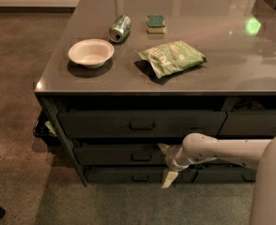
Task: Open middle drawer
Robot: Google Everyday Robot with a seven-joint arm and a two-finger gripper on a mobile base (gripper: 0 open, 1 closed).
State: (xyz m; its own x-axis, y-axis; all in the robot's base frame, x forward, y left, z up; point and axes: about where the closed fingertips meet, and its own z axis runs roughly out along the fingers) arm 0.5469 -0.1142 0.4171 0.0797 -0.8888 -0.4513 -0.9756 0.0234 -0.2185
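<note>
The middle drawer (110, 154) is a wide, low dark-grey front, second in a stack of three under the table top. Its small loop handle (141, 157) sits at the centre of the front. The drawer looks closed, flush with the fronts above and below. My gripper (166, 163) is on a white arm that comes in from the right, and it is just right of the handle, close to the drawer front. It is open and empty. One pale fingertip (163, 147) is at the drawer's top edge, the other (169, 178) hangs down over the lowest drawer (114, 175).
The taller top drawer (105, 123) is above. On the grey table top (232, 74) lie a white bowl (91, 53), a green can (120, 28) on its side, a sponge (156, 23) and a green chip bag (172, 57). My white body (269, 186) fills the lower right.
</note>
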